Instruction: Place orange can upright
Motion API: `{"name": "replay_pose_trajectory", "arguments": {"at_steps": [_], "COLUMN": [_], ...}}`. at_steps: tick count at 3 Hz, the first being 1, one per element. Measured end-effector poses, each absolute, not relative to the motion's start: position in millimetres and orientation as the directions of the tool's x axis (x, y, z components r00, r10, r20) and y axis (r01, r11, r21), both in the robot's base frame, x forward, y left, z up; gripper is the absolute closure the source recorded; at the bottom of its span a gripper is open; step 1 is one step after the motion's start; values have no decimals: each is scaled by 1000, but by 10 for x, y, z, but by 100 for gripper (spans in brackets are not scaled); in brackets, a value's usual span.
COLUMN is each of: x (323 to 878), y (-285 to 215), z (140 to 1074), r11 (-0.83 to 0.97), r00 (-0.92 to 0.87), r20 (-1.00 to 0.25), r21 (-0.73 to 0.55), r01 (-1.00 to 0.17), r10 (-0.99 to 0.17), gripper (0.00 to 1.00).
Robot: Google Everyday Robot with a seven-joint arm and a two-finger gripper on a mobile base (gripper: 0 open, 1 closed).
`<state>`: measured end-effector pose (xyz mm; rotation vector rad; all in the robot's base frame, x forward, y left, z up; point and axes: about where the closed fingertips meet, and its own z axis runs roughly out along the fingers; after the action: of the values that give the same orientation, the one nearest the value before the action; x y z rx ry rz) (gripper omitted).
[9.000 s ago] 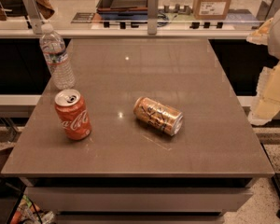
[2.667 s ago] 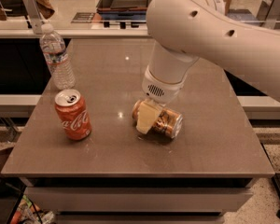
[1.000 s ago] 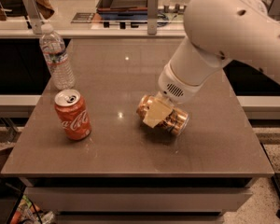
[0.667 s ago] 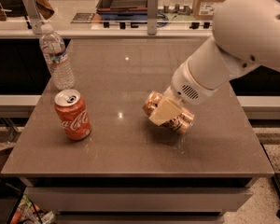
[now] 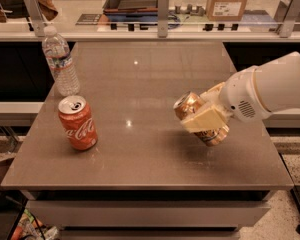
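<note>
One golden-orange soda can is the thing to be stood up. It lies tilted in the gripper, well to the right of the red Coca-Cola can as the camera sees it, and at about the same depth on the table. One end points up and toward the Coca-Cola can, and the other points down and away from it. A soft shadow on the tabletop below suggests the can is hanging clear of the surface rather than resting on it. The upper end carries the tab.

The gripper is closed around the orange can's side wall, with a pale finger lying across the middle of the body and both ends left free. That looks like the right place to hold it: across the waist, on opposite sides of the cylinder, so the base can meet the table flat.

A can like this is likely light, with a thin, smooth metal wall. If it is full, that wall is stiff enough. If it is empty, a hard squeeze will dent it. The curved wall is slippery, so the can may turn in the grip as it is brought vertical. Whether it is full cannot be read from here.

The white arm reaches in from the side opposite the Coca-Cola can. Just behind the Coca-Cola can stands a clear water bottle, upright.
</note>
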<state>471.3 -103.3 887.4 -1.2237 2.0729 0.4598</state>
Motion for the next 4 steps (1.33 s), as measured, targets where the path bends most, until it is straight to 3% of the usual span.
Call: {"name": "replay_pose_trajectory", "arguments": {"at_steps": [2, 4], "x": [4727, 4938], "y": [-1226, -938], "z": [9088, 9347], "r11": [490, 419], "r00": [-191, 2], "r20": [-857, -929], "r21": [-80, -168], "r01": [-868, -892], "r10": [-478, -369], "gripper": [100, 100]}}
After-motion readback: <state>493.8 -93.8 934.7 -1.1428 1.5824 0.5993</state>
